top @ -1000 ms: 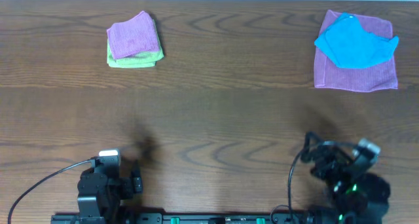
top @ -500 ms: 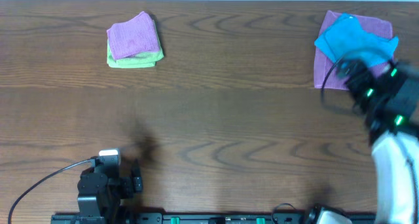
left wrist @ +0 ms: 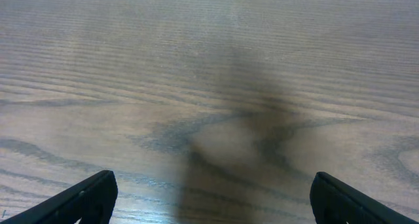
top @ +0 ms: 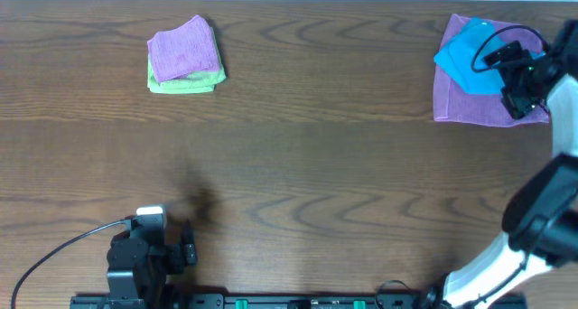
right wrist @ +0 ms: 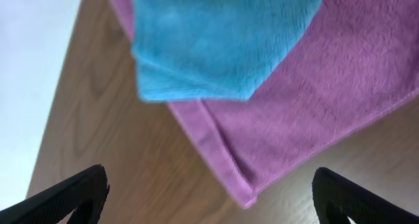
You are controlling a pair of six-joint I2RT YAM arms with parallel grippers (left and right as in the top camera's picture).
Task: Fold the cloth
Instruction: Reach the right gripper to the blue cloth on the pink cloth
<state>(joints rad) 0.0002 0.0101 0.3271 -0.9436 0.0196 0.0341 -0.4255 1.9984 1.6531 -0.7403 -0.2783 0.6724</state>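
Note:
The sky-blue cloth [top: 470,56] lies crumpled on a larger purple cloth [top: 470,106] at the table's far right. My right gripper [top: 522,81] hovers over the right side of both cloths, open and empty. In the right wrist view the blue cloth [right wrist: 216,34] lies on the purple cloth [right wrist: 308,112], and my right gripper [right wrist: 211,194] has its jaws wide apart above the purple cloth's corner and the table edge. My left gripper [top: 185,248] rests at the near left, open; in the left wrist view the gripper [left wrist: 213,201] is over bare wood.
A small folded purple cloth [top: 183,49] on a green one [top: 181,81] sits at the far left. The table's far edge runs close behind the cloths. The right arm [top: 533,228] reaches along the table's right side.
My right arm has swung from the near right out to the far right, and its gripper now hangs over the blue and purple cloths. The left arm has not moved.

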